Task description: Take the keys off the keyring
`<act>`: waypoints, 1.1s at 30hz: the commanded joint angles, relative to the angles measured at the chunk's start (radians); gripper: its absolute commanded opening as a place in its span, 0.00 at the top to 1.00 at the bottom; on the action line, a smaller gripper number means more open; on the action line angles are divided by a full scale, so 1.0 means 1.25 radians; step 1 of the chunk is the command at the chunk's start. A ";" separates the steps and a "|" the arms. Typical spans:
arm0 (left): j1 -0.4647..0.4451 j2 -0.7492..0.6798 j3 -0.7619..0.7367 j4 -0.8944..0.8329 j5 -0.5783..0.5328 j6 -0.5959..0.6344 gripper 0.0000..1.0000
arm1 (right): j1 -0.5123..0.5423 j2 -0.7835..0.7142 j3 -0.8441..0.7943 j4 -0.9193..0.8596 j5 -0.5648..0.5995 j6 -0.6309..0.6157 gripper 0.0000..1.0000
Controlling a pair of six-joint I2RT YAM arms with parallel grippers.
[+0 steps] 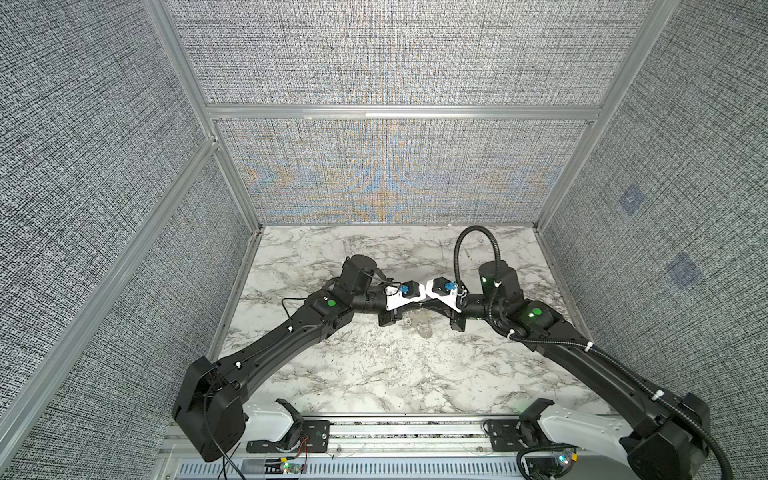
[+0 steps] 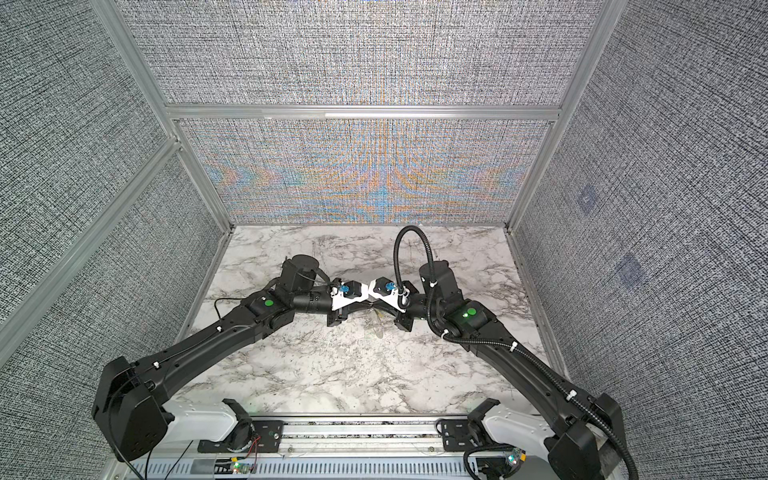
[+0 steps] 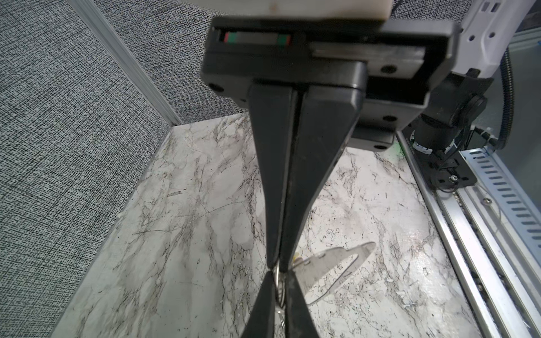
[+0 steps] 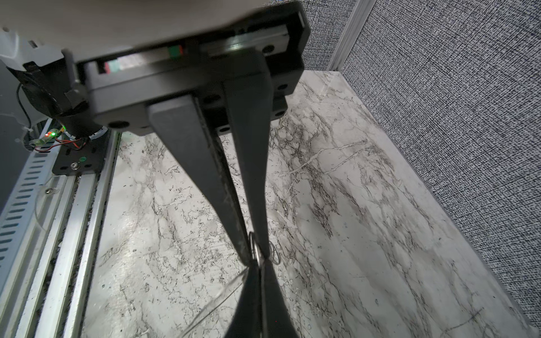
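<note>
A robotics lab test cell: an aluminium frame holds grey woven fabric panels around a marble-patterned worktop, with two robot arms mounted on a rail.

Both top views hang high over the robot's base edge and look steeply down and forward toward the back wall, far enough off to hold the whole marble table; they share almost the same scene, with a small sideways shift. Each wrist camera sits close behind its own fingers and looks along them down at the table, so the left fingers fill the left wrist view and the right fingers the right wrist view. These two face each other, each catching the opposite fingertips and the same patch of table below.
</note>
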 commanded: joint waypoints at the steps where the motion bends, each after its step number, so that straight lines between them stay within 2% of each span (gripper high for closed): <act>1: 0.000 -0.001 0.005 0.028 0.003 -0.024 0.81 | 0.001 -0.002 0.004 -0.006 -0.008 -0.015 1.00; 6: 0.000 -0.015 0.003 0.031 -0.015 -0.026 0.82 | 0.000 0.000 0.001 -0.010 -0.003 -0.018 1.00; 10: 0.000 -0.022 -0.007 0.052 -0.021 -0.039 0.78 | 0.001 0.000 -0.001 -0.011 -0.003 -0.020 1.00; 21: 0.000 -0.003 0.000 0.030 0.003 -0.034 0.80 | 0.001 -0.007 0.000 -0.005 -0.004 -0.016 1.00; 33: 0.000 0.009 0.004 0.017 0.016 -0.025 0.97 | 0.002 -0.010 -0.008 0.015 0.007 -0.014 1.00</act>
